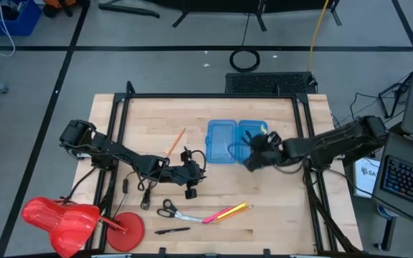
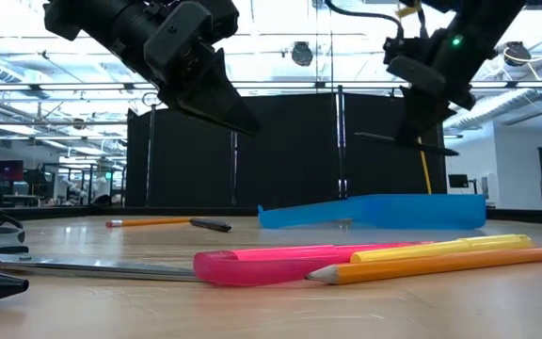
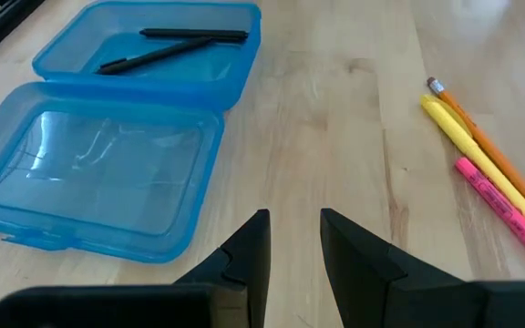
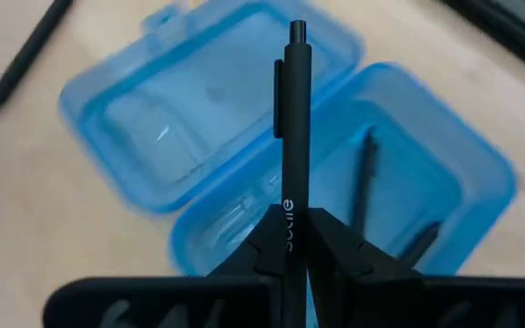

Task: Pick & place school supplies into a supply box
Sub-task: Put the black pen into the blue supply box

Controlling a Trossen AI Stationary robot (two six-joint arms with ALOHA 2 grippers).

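The supply box [image 1: 231, 138] lies open at the table's middle; in the left wrist view one blue half [image 3: 167, 50] holds two black pens [image 3: 176, 44] and the other half is bare. My right gripper [image 4: 290, 219] hovers over the box's right half [image 1: 253, 136], shut on a third black pen [image 4: 294, 109]. My left gripper [image 3: 294, 223] stands open above bare wood left of the box [image 1: 198, 168], touching nothing. Scissors [image 1: 167, 209], a pink marker [image 3: 504, 205], a yellow marker [image 3: 468, 137] and an orange pencil [image 3: 495, 150] lie near the front edge. My right gripper pinches the black pen near its middle [image 4: 287, 202] between its two fingers. The pen lies across the fingers and sticks out on both sides of them, clip end away. The fingers slant down from the table's right side. The pen is lifted clear above the box [image 2: 403, 141].
A second orange pencil [image 1: 176, 142] and a black pen [image 2: 210, 224] lie left of the box. Another black pen [image 1: 172, 231] lies at the front edge. A red plastic object [image 1: 70, 221] sits at the front left corner. A black frame borders the table [image 1: 214, 95].
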